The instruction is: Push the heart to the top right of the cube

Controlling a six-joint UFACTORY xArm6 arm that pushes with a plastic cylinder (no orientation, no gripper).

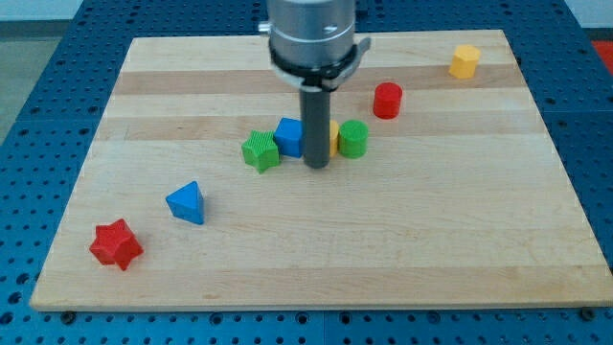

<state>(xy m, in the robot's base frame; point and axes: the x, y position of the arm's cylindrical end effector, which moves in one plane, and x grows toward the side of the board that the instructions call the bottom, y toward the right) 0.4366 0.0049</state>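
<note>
My tip (316, 166) rests on the board just below a tight row of blocks at the middle. The blue cube (288, 136) sits right beside the rod on the view's left. A yellow block (332, 137) shows as a thin strip on the rod's right; the rod hides most of it, so I cannot make out its shape. A green cylinder (353, 139) touches the yellow block on the right. A green star (261, 151) sits against the cube's lower left.
A red cylinder (387, 100) stands up and right of the row. A yellow hexagonal block (465, 61) is near the top right corner. A blue triangle (186, 202) and a red star (116, 243) lie at the lower left of the wooden board (431, 240).
</note>
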